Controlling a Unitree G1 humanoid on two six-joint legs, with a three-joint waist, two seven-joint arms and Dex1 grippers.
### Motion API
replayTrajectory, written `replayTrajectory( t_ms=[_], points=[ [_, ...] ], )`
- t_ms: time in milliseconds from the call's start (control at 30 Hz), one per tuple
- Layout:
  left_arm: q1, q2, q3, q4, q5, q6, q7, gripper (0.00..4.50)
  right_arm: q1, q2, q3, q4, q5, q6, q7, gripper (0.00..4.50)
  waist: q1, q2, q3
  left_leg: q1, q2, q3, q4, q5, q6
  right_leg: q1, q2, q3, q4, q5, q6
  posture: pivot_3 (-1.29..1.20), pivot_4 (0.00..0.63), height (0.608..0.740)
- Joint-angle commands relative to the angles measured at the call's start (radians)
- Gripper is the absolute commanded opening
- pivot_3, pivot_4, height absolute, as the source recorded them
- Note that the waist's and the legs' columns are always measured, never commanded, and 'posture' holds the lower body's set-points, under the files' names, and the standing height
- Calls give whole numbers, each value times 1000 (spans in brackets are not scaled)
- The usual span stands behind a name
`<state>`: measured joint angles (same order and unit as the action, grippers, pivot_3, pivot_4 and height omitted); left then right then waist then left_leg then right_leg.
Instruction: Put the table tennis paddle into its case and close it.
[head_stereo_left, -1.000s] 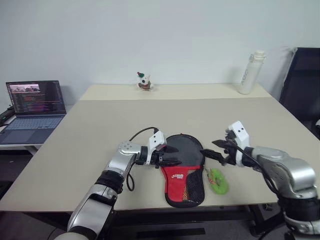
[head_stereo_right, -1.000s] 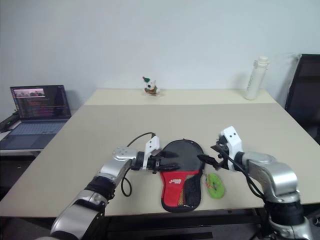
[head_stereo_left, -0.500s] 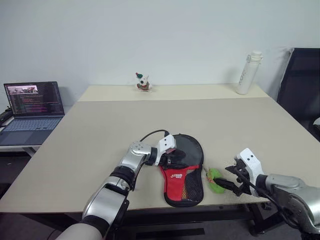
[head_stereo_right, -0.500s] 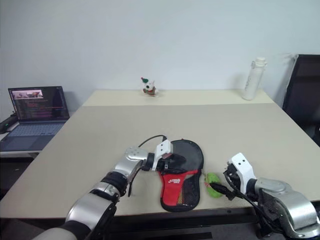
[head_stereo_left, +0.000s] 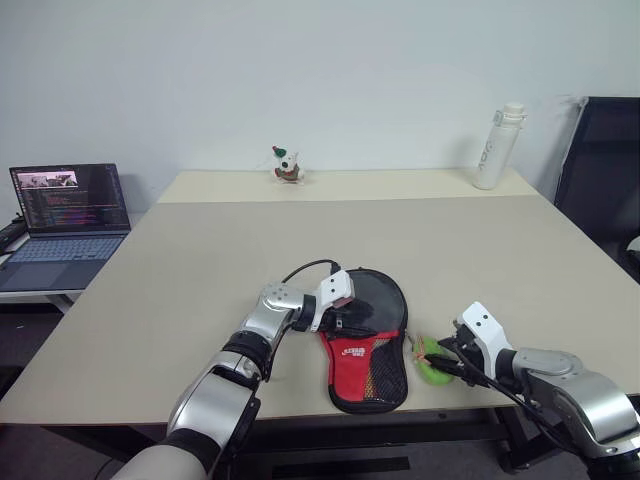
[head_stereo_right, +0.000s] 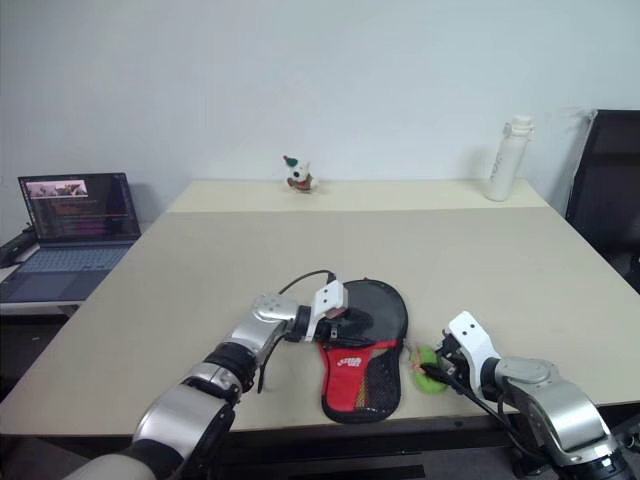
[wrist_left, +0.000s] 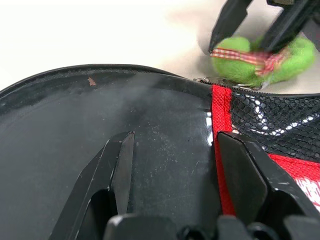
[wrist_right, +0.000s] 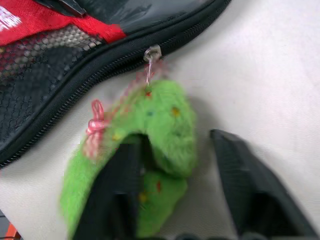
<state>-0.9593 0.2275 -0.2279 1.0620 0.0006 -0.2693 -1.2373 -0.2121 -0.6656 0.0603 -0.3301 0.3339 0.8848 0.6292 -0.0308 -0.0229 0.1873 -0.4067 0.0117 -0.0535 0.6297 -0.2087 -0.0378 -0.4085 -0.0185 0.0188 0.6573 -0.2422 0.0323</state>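
so the left arm reaches in from the near-left, forearm angled across toward the middle of the table (head_stereo_left: 200, 260), and the left gripper (wrist_left: 172, 165) lies low over the round end of the case (head_stereo_left: 368, 340), its two black fingers (wrist_left: 117, 165) spread apart and resting on the shiny black fabric, not pinching anything; the right arm comes in from the near-right corner, wrist low by the table edge, pointing left toward the case; the case lies flat near the front edge, long axis running roughly front to back, rounded black end away from the robot and the red and black mesh end toward it; the paddle itself I can't make out; the right gripper (wrist_right: 175, 165) is part open around the fuzzy green charm (wrist_right: 150, 145) tied to the zip pull (wrist_right: 151, 54), one finger against the fluff, the other just beside it; whether it's actually clamped I can't tell.
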Motion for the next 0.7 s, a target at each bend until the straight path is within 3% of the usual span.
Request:
replayTrajectory(
  t_ms=[33,100,133,367,700],
  points=[
    [10,-15,-4,19,20,-11,-9,2857,5,-41,-54,-59,12,14,7,892,1,0,0,0,0,0,0,0,0,0,0,0,0,0,0,0,150,740],
    [13,-18,-9,32,29,-16,-5,2857,22,-71,-75,-70,13,16,16,165,2,0,0,0,0,0,0,0,0,0,0,0,0,0,0,0,150,740],
    [14,-20,-11,37,33,-18,-2,2857,32,-82,-86,-70,13,16,17,28,2,0,0,0,0,0,0,0,0,0,0,0,0,0,0,0,150,740],
    [23,-26,-29,58,62,-32,-4,2857,128,-155,-168,-154,71,53,73,28,2,0,0,2,0,0,0,0,0,2,0,0,-1,0,0,0,150,740],
    [19,-42,-34,74,92,-41,21,2857,268,-204,-133,-419,180,135,107,28,6,-1,-2,4,-1,0,0,0,0,5,-1,0,-2,0,1,0,150,740]
  ],
)
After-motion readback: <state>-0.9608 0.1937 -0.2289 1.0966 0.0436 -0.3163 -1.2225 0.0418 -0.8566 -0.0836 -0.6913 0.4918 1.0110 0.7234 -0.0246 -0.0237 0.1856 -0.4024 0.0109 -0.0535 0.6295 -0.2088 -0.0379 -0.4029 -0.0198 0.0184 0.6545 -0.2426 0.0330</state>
